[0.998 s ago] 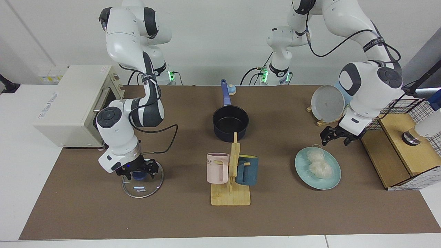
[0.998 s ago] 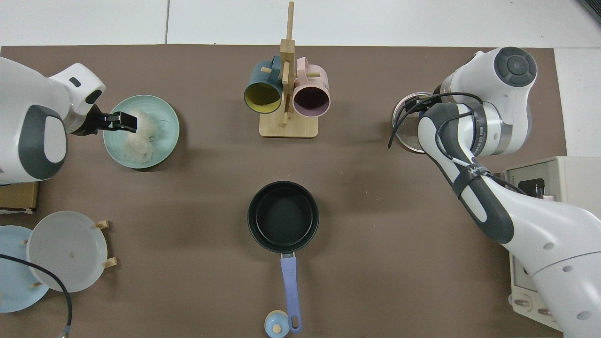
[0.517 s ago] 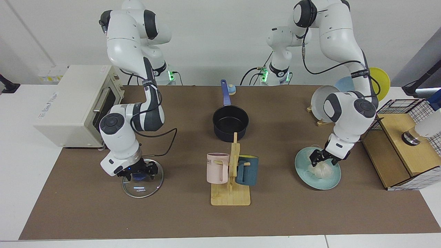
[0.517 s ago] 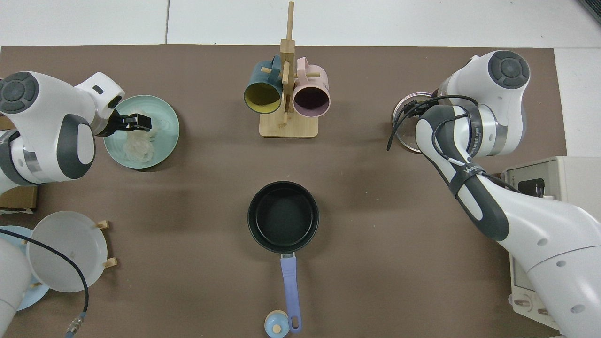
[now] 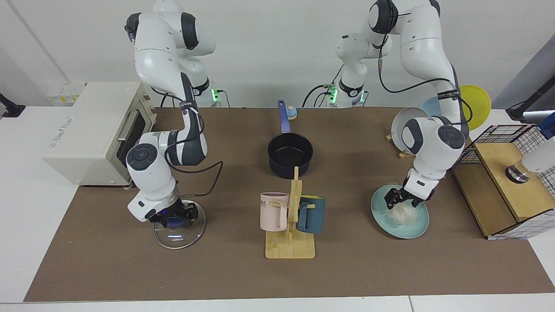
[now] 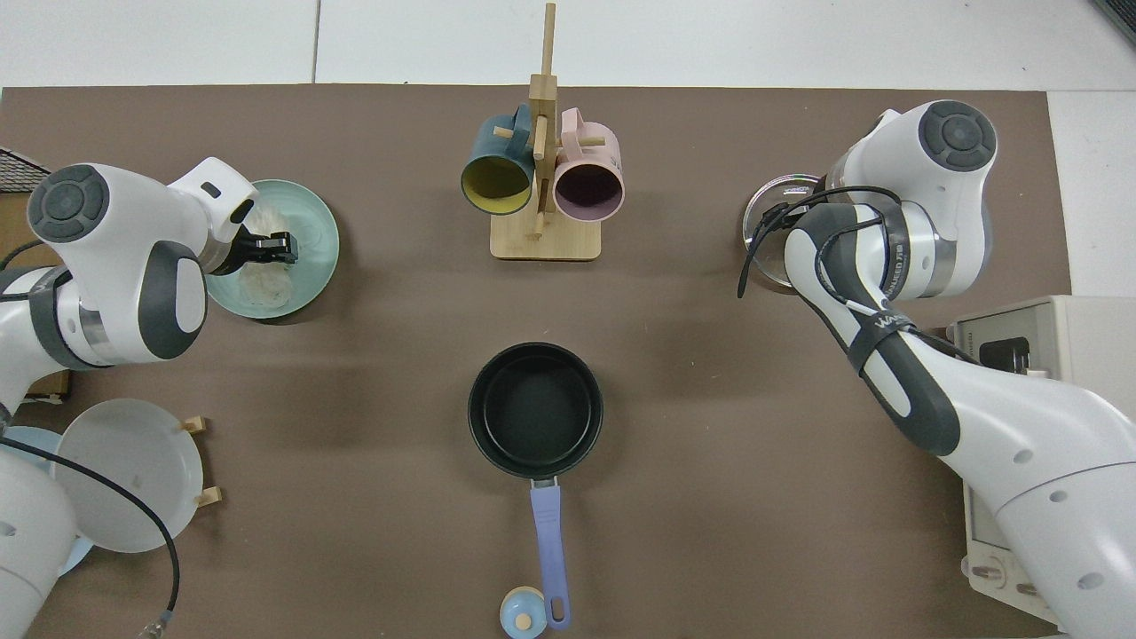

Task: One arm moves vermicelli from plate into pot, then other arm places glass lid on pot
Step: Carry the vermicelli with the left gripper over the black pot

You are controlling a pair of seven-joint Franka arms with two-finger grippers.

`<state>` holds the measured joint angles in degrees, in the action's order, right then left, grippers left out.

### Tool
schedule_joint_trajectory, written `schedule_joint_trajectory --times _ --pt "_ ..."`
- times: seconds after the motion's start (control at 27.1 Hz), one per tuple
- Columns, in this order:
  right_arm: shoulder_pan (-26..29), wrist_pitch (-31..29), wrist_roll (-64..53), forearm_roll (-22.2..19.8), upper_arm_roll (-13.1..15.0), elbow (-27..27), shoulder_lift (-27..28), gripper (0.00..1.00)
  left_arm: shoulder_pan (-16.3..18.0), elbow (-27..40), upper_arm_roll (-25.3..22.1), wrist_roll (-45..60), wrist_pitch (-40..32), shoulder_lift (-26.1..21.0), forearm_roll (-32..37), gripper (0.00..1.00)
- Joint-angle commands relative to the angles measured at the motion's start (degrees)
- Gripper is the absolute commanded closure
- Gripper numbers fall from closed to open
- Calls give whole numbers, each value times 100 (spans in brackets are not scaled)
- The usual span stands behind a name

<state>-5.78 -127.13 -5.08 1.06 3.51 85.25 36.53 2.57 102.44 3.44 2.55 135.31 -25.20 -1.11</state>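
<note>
The aqua-green plate [image 5: 419, 226] [image 6: 317, 232] holds two whitish vermicelli nests. My left gripper [image 5: 401, 202] [image 6: 282, 249] is down on the plate, closing, with its fingers around the far nest; the near nest [image 5: 405, 215] [image 6: 264, 286] lies free beside it. The dark pot [image 5: 289, 152] [image 6: 535, 410] stands empty mid-table, its blue handle [image 6: 548, 541] pointing toward the arm bases. The glass lid [image 5: 178, 239] [image 6: 769, 213] lies flat on the mat. My right gripper [image 5: 175, 219] sits low over it, closing, fingers either side of the blue knob; the arm hides the knob in the top view.
A wooden mug rack [image 5: 291, 242] with a pink and a teal mug stands in front of the pot. A toaster oven [image 5: 91, 130] is beside the right arm. A plate rack [image 5: 412, 128] and a wooden box [image 5: 498, 190] flank the left arm.
My left arm has swung in and dropped from above the plate's far edge down onto the vermicelli. The right gripper has settled slightly lower over the lid knob.
</note>
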Motion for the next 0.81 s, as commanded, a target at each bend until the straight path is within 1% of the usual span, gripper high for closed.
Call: schedule_joint_trajectory --times 0.0,0.15,0.3,0.44,0.59,0.78 --pt "-11 136 -151 -19 -34 -26 -76 100 -11 224 -19 71 -4 296 41 100" --pt "-29 329 -142 16 -34 -61 -155 100 -2 224 17 88 -381 665 32 100" --pt "-46 549 -142 43 -34 -193 -313 100 -11 259 17 263 -935 1139 32 100" --pt "-46 584 -169 43 -34 -202 -409 100 -20 267 87 387 -1445 1587 32 100" --pt "-55 672 -186 52 -25 -202 -620 100 -11 311 306 536 -1884 1983 32 100" --pt "-90 1032 -204 43 -8 -175 -910 100 -11 653 692 729 -2289 2571 32 100"
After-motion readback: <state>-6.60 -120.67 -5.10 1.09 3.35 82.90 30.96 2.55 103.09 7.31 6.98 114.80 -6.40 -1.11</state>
